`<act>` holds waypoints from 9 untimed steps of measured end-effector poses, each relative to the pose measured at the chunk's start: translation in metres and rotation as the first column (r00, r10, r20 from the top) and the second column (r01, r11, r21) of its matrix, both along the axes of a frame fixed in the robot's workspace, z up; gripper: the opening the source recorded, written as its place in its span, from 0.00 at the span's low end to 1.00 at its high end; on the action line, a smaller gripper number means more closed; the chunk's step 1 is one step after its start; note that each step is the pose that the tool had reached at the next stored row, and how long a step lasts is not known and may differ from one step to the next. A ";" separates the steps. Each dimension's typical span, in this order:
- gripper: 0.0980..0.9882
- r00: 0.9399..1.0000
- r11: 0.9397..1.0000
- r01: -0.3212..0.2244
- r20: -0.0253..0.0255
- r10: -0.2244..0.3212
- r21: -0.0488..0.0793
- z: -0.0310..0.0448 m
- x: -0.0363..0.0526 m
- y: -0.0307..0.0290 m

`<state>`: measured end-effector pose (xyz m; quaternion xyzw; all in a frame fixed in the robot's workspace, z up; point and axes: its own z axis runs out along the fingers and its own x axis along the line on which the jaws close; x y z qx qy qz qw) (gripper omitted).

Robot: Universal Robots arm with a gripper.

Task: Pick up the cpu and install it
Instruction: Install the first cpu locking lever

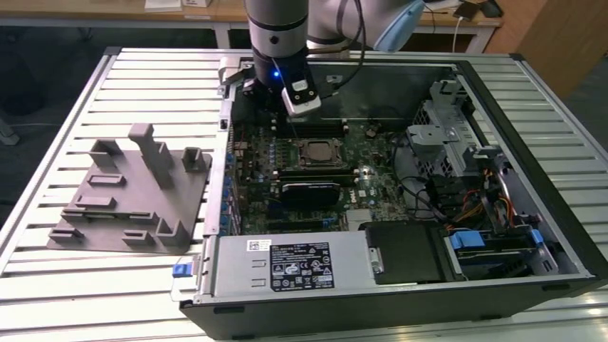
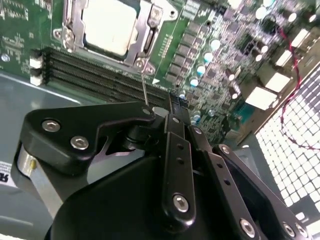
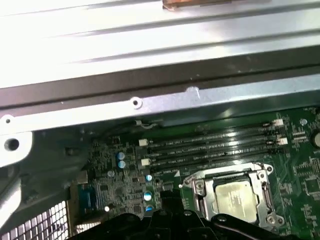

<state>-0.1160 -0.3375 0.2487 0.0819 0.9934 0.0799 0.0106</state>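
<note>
Pincer [image 2: 165, 117] hangs over the far edge of the board [image 1: 314, 167], above the memory slots [image 2: 100, 75] that lie just beside the socket [image 2: 107, 30]. Its fingers stand together; nothing is seen between them.

Cpu [image 2: 107, 25] lies flat inside the socket, silver top up, with the metal frame around it; the same is seen in the first wrist view, cpu [image 3: 235, 196] seated level in the socket [image 3: 231, 192]. In the exterior view the socket [image 1: 317, 151] sits just in front of the pincer, toward the board's middle.

Judgement: the chip appears placed. Good practice now is to confirm it lies level on all sides of the socket and to keep the arm clear of the thin lever [image 2: 144, 87] standing beside the socket.
</note>
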 end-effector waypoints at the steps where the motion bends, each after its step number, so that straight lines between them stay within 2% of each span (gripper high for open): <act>1: 0.01 1.000 1.000 0.000 0.000 0.000 0.005 -0.0001 -0.0006 0.0000; 4: 0.01 1.000 1.000 -0.002 0.000 0.002 0.025 -0.0004 -0.0023 0.0000; 8: 0.01 1.000 0.997 -0.004 0.000 0.004 0.075 -0.0005 -0.0028 0.0000; 9: 0.01 1.000 0.997 -0.004 0.000 0.004 0.080 -0.0005 -0.0028 0.0000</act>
